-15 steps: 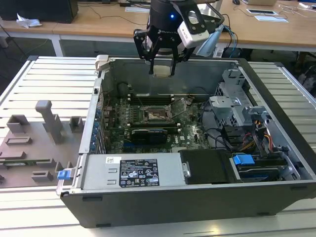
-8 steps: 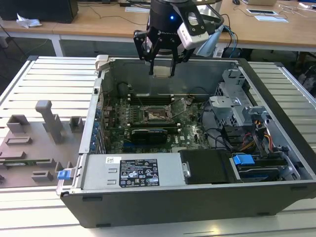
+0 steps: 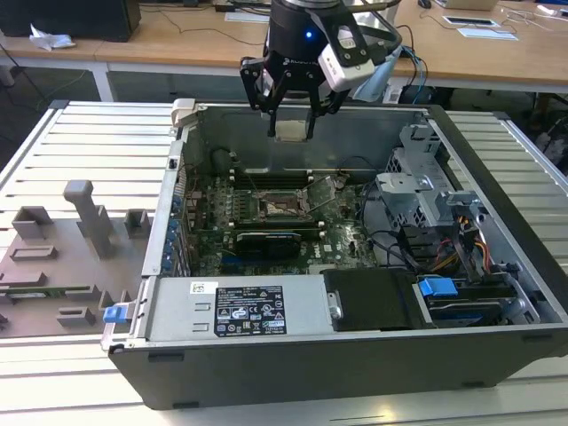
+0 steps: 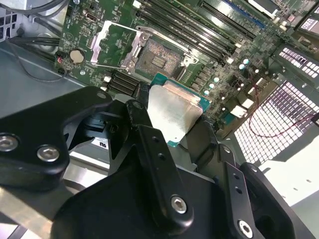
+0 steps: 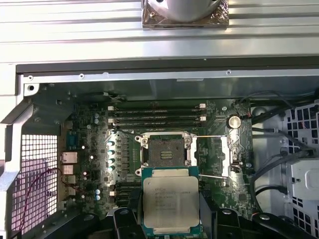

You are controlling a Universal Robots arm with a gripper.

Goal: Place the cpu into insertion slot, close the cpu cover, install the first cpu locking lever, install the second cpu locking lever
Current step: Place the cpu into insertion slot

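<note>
My gripper (image 3: 291, 120) hangs above the open computer case, shut on the cpu (image 3: 293, 130) by two opposite edges. In both wrist views the cpu (image 5: 171, 201) (image 4: 172, 112) shows its silver-grey top and green edge, held level and well above the board. The insertion slot (image 5: 167, 152) (image 4: 157, 57) (image 3: 282, 209) lies bare with its dark pin field showing. The cpu cover (image 5: 214, 157) (image 4: 112, 45) is swung open to one side of the slot. Two thin wire locking levers (image 5: 209, 137) are raised beside it.
The case's metal walls (image 3: 177, 204) ring the green motherboard (image 5: 89, 159). Long black memory slots (image 5: 157, 117) run behind the socket. A drive cage (image 3: 426, 195), cables (image 3: 390, 240) and a power supply (image 3: 240, 306) fill the exterior view's right and front. Grey fixtures (image 3: 84, 213) stand on the table.
</note>
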